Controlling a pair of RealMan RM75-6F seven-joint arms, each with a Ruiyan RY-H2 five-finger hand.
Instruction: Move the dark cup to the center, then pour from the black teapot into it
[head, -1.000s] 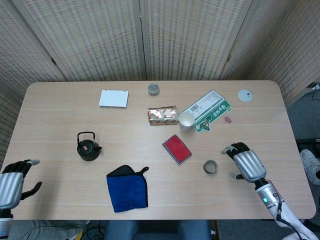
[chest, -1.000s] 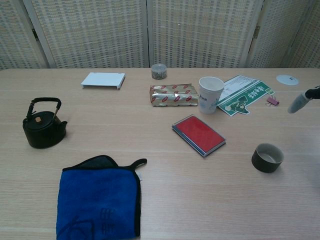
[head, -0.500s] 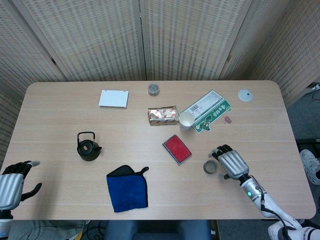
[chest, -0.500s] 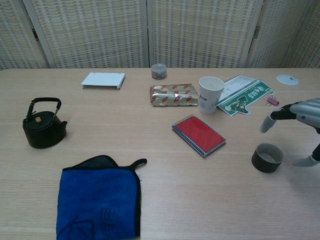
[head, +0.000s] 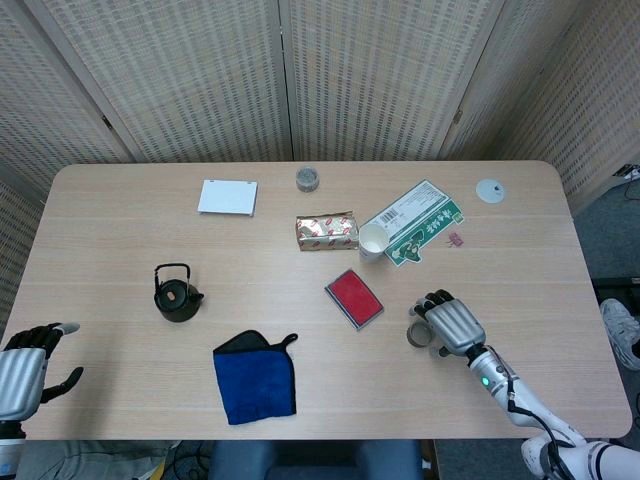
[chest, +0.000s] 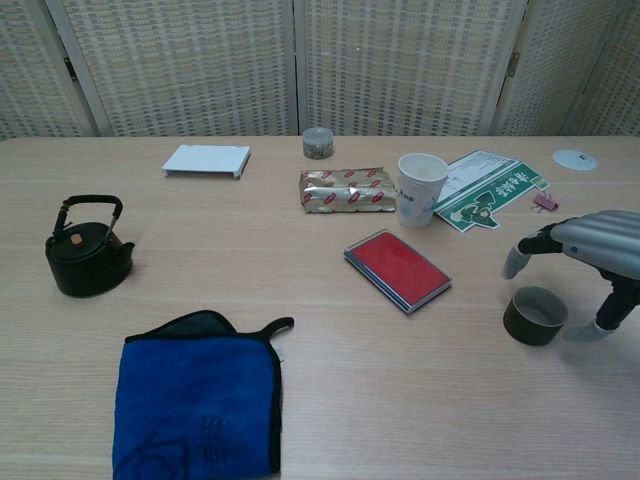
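The cup (chest: 534, 315) is found on the table (head: 120, 210), right of centre and to the right of the red pad (head: 353, 297). The right robot hand (chest: 590, 252) is positioned at the right of the cup, its fingers (chest: 515, 262) spread and arched past the far rim while the thumb is lowered just beside the cup's right wall; no contact can be confirmed, and nothing is gripped. In the head view the cup (head: 418, 333) is partly covered by this hand (head: 449, 323). The teapot (head: 177, 293) is seen upright well apart on the table's left half, behind the blue cloth (head: 255, 377). The left robot hand (head: 28, 369) is kept at the near left table edge, open, fingers apart, holding nothing.
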